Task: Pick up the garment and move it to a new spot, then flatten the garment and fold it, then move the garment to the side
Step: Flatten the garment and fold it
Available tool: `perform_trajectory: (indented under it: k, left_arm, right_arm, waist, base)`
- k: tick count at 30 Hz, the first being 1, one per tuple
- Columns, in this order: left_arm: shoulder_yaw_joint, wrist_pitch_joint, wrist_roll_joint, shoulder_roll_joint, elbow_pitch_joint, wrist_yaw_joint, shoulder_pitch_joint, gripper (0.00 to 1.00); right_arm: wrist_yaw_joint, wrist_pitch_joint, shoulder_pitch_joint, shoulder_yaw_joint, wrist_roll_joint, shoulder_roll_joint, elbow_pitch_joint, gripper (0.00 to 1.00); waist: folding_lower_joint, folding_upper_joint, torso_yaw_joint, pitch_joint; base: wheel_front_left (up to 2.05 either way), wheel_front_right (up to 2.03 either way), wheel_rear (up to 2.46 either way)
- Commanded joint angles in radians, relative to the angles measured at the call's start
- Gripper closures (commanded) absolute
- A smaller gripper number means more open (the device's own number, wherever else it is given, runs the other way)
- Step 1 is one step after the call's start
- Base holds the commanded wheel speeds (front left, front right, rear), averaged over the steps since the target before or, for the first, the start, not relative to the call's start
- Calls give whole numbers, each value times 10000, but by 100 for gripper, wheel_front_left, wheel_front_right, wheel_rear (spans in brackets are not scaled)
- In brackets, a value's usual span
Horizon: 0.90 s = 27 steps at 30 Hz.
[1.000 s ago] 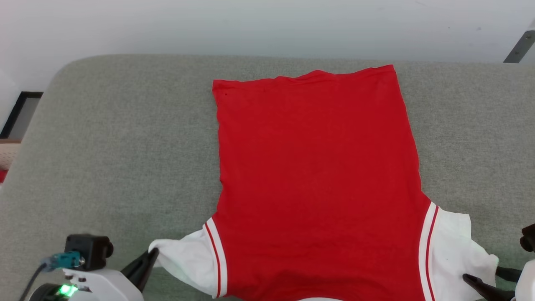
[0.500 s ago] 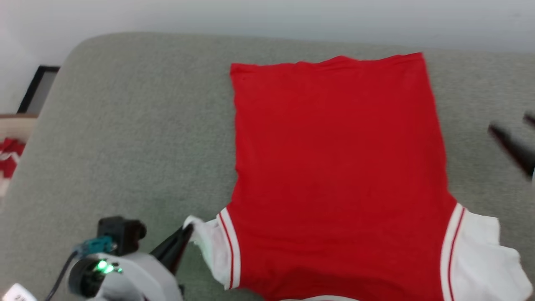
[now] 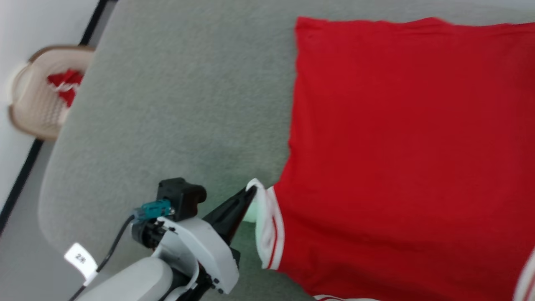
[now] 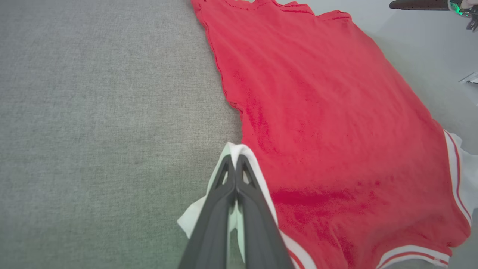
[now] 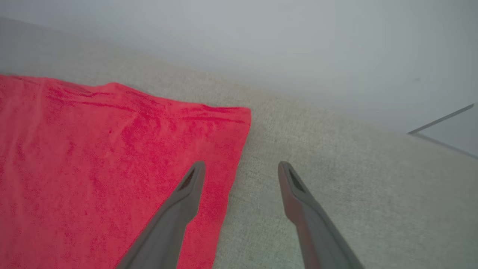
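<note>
At the tips of our left gripper (image 4: 235, 158), the garment (image 4: 336, 130) lies spread flat on the grey cushion (image 4: 93, 112), not yet folded.
Our left gripper is pinched on its white sleeve (image 4: 192, 222); our right gripper (image 5: 241, 168) hangs empty, fingers (image 5: 179, 209) wide apart, astride the garment's edge. We judge moving and flattening done; folding and setting aside remain. We count one garment, two grippers, and one basket (image 3: 37, 117) well apart from the left gripper, holding one cloth bundle (image 3: 62, 83).

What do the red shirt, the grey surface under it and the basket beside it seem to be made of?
Red shirt: soft matte knit, perhaps cotton; it ripples and creases finely. Grey surface: matte woven upholstery cloth; thread texture shows, rounded edges suggest padding. Basket: beige latticed wall, plastic or wicker; too blurred to tell.
</note>
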Motion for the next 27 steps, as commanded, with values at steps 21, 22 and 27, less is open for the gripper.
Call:
perform_trajectory:
  k: [21, 22, 27]
  left_arm:
    - [-41, -513, -205, -938, 1266, -873, -487, 100]
    - [-32, -540, -176, -910, 1308, -888, -489, 100]
    - [101, -636, -210, -662, 1454, -830, -342, 100]
  right_arm:
    - [1, 1651, -1739, 49, -828, 440, 3972, 100]
    - [1, 1638, -1745, 106, -835, 468, 3969, 100]
    - [3, 1499, -1582, 585, -345, 447, 3310, 100]
  waist:
    - [0, -1, 1492, 1459]
    - [0, -1, 1426, 1396]
    - [0, -1, 942, 865]
  base:
    - [0, 0, 0]
    - [0, 0, 0]
    - [0, 0, 0]
